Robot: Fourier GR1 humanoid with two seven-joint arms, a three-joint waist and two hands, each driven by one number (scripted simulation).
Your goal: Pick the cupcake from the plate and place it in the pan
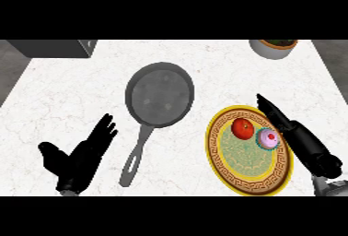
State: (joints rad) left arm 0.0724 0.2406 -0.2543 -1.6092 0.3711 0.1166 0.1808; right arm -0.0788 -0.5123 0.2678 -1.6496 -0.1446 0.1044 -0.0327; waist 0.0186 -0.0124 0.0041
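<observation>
A cupcake (pixel 269 138) with pink icing and a teal wrapper sits on the right part of a yellow-rimmed plate (pixel 228 173), beside a red apple (pixel 243 128). My right hand (pixel 304 140) lies just right of the cupcake, over the plate's right rim, fingers straight and pointing up-left, holding nothing. A grey pan (pixel 159 95) lies left of the plate, its handle (pixel 136 159) running down toward me. At the lower left, my left hand (pixel 81 156) rests open, fingers up.
A white pot with a dark plant (pixel 273 47) stands at the back right corner. A dark grey box (pixel 54 48) sits at the back left. The white marble counter (pixel 61 97) spreads around the pan.
</observation>
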